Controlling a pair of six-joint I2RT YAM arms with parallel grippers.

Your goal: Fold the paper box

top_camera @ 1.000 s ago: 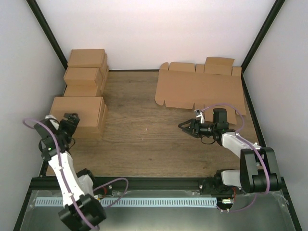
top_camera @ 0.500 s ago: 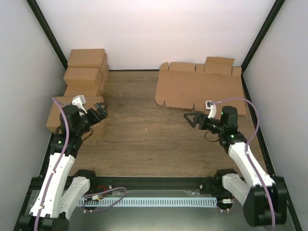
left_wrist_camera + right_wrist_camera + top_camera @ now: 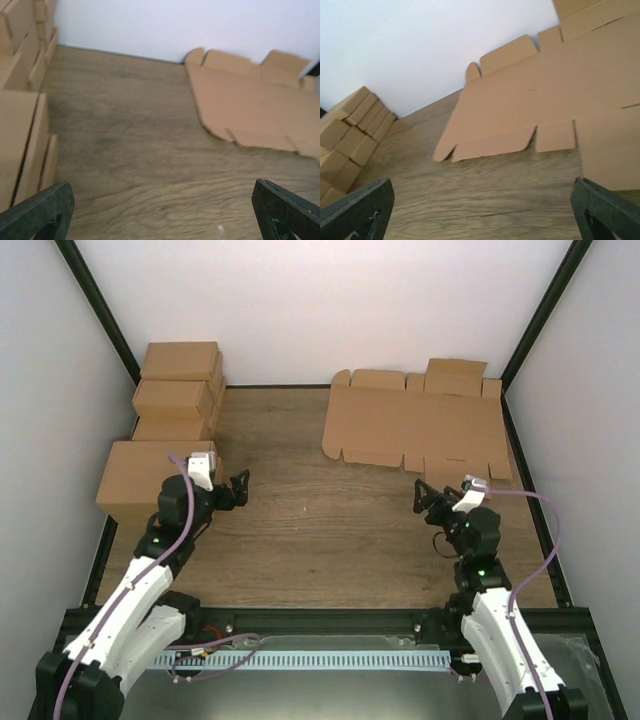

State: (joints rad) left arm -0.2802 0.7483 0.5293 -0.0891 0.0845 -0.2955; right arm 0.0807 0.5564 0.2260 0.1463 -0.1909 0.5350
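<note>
No tray-shaped paper box shows in any view. My left gripper (image 3: 238,487) is open and empty, well above the wooden table just right of the near carton, pointing right and back; its view (image 3: 160,210) shows bare wood between wide-spread fingertips (image 3: 40,212). My right gripper (image 3: 430,495) is open and empty, just in front of the near edge of the flat cardboard sheets (image 3: 415,425); its view (image 3: 480,210) shows wood between the fingertips (image 3: 607,210) and the sheets' flaps ahead.
Wide flat brown cardboard sheets with notched edges lie at the back right (image 3: 250,110) (image 3: 545,100). Plain brown cartons (image 3: 175,390) stand along the left wall, the nearest one (image 3: 150,475) beside my left arm (image 3: 20,135). White walls enclose the table.
My left gripper has swung from the left wall past the near carton to the right, over the table. My right gripper has moved right and turned to face the sheets. Both stayed open.
</note>
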